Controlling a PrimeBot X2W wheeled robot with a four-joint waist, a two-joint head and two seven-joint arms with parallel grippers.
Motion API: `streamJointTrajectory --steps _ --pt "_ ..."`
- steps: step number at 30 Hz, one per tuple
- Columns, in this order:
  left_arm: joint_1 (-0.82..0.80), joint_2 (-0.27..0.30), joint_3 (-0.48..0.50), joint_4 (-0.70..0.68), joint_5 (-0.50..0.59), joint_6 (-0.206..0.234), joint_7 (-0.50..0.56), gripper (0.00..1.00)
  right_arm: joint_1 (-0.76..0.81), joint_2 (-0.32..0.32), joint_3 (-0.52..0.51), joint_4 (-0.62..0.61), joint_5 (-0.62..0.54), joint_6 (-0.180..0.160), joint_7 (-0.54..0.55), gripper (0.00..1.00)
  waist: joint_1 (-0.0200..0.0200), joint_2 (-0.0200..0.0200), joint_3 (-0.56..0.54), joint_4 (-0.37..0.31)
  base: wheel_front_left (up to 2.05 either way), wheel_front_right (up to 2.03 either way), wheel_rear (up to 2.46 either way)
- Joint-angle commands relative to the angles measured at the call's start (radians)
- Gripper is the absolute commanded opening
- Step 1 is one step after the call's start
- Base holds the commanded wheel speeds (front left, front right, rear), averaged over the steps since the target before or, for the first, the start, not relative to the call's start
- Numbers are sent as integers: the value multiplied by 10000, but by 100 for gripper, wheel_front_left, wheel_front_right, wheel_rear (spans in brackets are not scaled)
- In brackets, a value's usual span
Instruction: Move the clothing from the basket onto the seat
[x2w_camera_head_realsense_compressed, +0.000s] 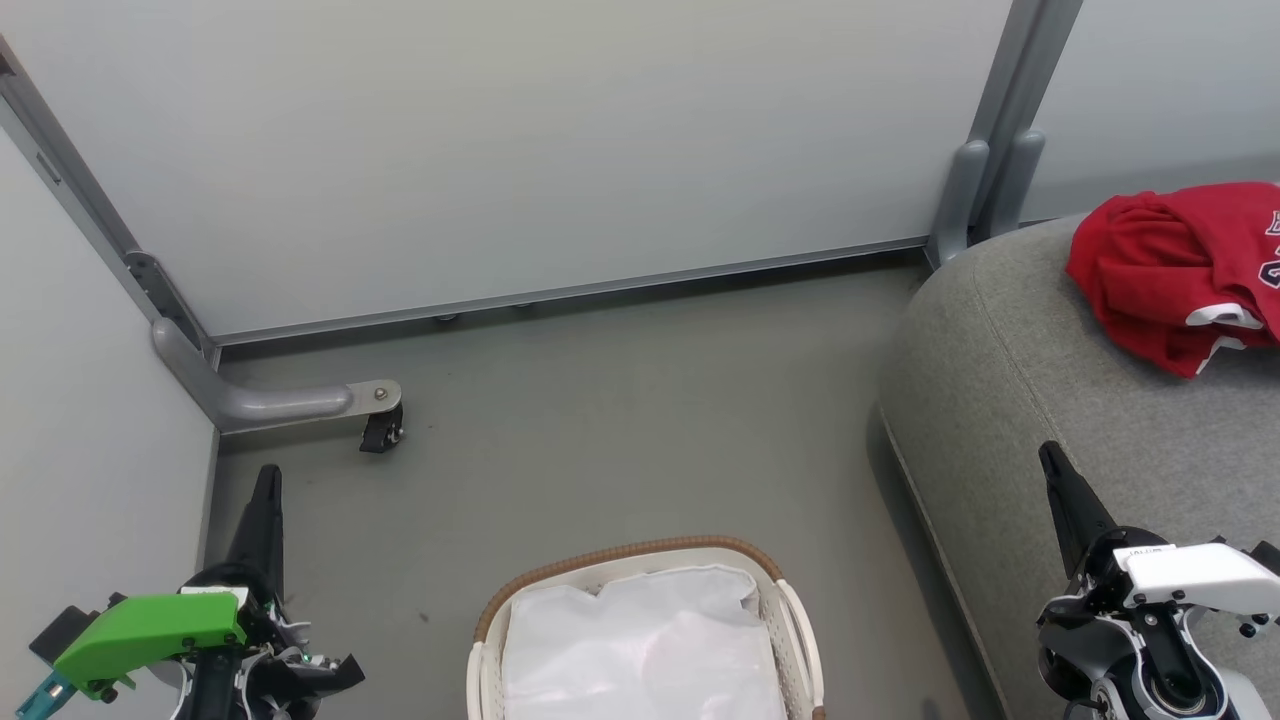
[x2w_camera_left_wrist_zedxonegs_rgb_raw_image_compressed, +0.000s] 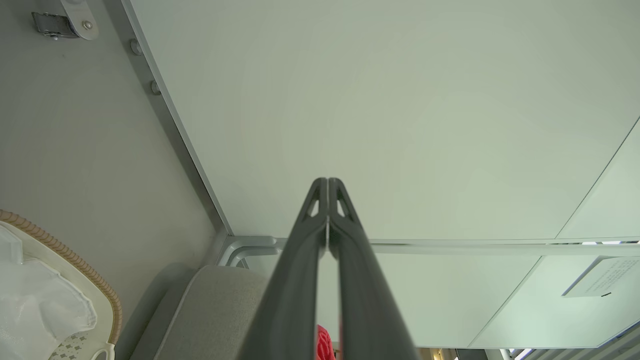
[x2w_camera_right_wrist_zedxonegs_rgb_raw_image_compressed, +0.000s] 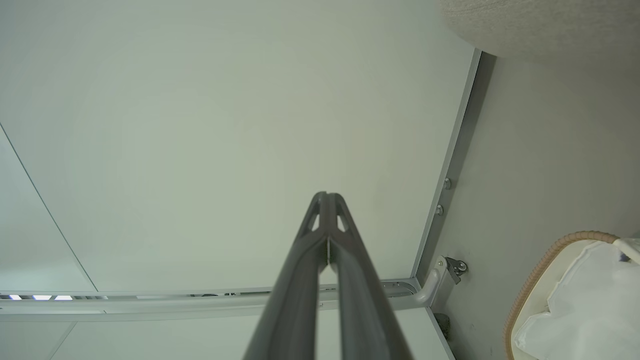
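Filling the right side of the head view, the grey seat runs off the right and bottom edges, its rounded corner pointing toward the upper middle of the frame. Its stitched seam curves down along that corner. On its top, at the upper right, the red clothing lies in a crumpled heap. The heap's long axis runs roughly left to right, its far end is cut by the right edge, and white trim shows at its lower side. The basket stands on the grey floor at the bottom middle, well apart from the clothing. Its rounded, brown-rimmed end points up the frame, the rest is cut by the bottom edge, and a white liner lies inside. The left pincer at the lower left and the right pincer at the lower right both point up the frame. Each has its fingers pressed together, pinching nothing.
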Motion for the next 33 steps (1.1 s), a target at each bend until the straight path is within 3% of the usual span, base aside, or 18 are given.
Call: streamJointTrajectory --steps 1,33 --pt "-102 32 19 -15 -29 -43 24 0 105 -57 -14 -35 37 -3 8 0 0 0 0 0 0 0 0" --pt "-102 32 19 -16 -30 -43 24 0 106 -57 -13 -35 37 -3 8 0 0 0 0 0 0 0 0"
